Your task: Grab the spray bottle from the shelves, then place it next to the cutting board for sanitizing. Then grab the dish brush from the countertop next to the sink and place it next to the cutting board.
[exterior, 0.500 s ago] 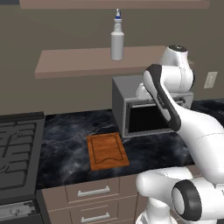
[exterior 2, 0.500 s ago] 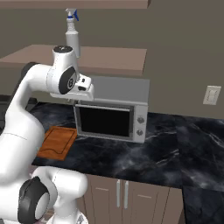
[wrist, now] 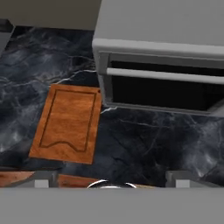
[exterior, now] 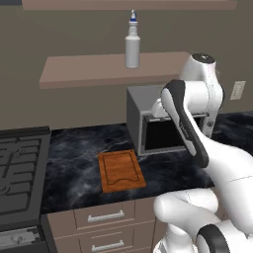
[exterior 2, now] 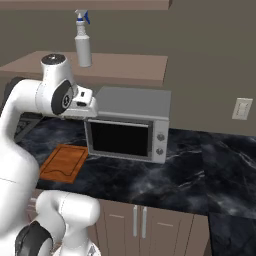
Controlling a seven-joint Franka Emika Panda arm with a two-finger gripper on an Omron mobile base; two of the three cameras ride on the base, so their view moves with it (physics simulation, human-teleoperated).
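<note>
I saw the shelves (exterior: 99, 71) across the frame's upper half, the spray bottle (exterior: 132, 47) upright at top centre. It looked light, stiff, slick plastic — I'd grip its wide body, not the neck. My gripper (wrist: 113, 178) stood spread, empty.

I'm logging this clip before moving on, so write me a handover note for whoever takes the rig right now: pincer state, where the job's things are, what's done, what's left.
Pincer: open, holding nothing, raised above the counter in front of the microwave.
Spray bottle: upright on the lower shelf, untouched.
Cutting board: flat on the counter, left of the microwave, nothing beside it.
Dish brush: I can't spot it from here.
Done: nothing yet.
Left: fetch the bottle, set it by the board; then find the brush near the sink and set it there too.
</note>
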